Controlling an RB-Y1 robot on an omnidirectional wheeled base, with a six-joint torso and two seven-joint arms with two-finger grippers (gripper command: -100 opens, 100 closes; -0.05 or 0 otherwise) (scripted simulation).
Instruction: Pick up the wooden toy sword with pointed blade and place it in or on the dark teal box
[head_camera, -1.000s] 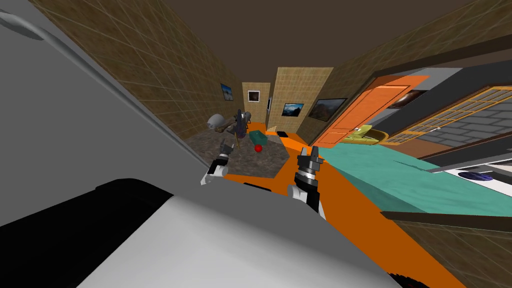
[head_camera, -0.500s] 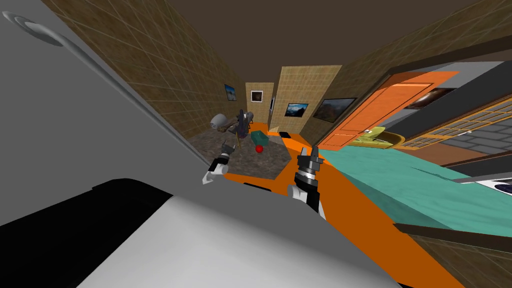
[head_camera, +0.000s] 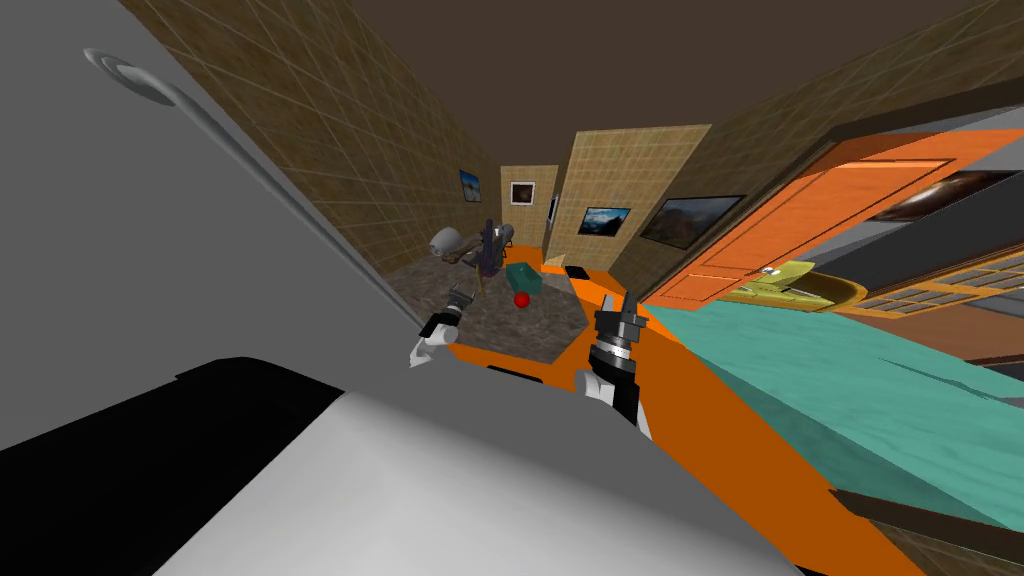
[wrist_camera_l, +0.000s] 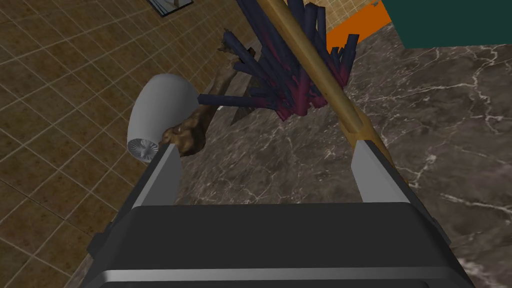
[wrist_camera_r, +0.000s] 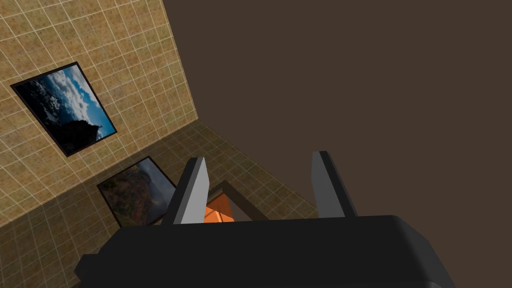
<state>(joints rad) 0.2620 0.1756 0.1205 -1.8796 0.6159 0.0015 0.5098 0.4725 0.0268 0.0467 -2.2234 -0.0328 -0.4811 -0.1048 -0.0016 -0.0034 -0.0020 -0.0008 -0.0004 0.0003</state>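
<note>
The wooden toy sword (wrist_camera_l: 320, 75) is a long tan shaft lying slantwise on a dark marbled floor patch (wrist_camera_l: 440, 140). It crosses a dark blue and purple spiky thing (wrist_camera_l: 280, 85) and runs down behind one finger (wrist_camera_l: 372, 170) of my left gripper (wrist_camera_l: 265, 170), which is open with nothing between its fingers. In the head view the left gripper (head_camera: 458, 300) hangs just short of the sword (head_camera: 481, 283). The dark teal box (head_camera: 522, 277) stands beyond it, and its corner (wrist_camera_l: 450, 22) shows past the sword. My right gripper (head_camera: 625, 315) is open and raised to the right.
A red ball (head_camera: 521, 300) lies beside the teal box. A grey cylinder (wrist_camera_l: 157, 115) and a brown lump (wrist_camera_l: 192, 132) sit by the tiled wall. A large grey door (head_camera: 150, 250) stands close on the left. A teal bed-like surface (head_camera: 800, 370) borders the orange floor (head_camera: 700, 440).
The whole head view has rolled and shifted, so my head or base has turned. Both arms keep about the same place before my chest; the toys lie as before.
</note>
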